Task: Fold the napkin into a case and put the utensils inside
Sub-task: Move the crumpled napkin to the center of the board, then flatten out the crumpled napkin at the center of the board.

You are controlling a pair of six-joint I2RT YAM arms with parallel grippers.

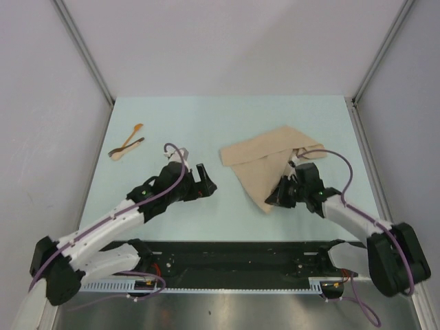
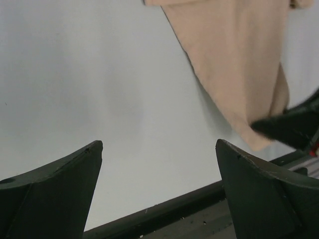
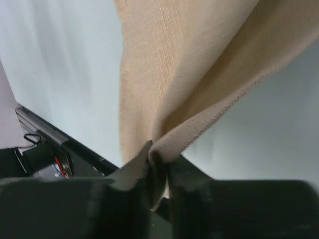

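While my right claw [image 3: 158, 167] is clamped on a corner of the napkin [image 3: 164, 59], the cloth spreads away in front of it. My left claw [image 2: 159, 154] is wide apart, holding nothing. The utensils [image 1: 126, 145] lie beyond it, to its left.

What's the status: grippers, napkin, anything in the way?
Right gripper shut on napkin near corner. Left gripper open, empty. Cloth loosely folded, no case yet. Utensils apart at far left, nothing blocking.
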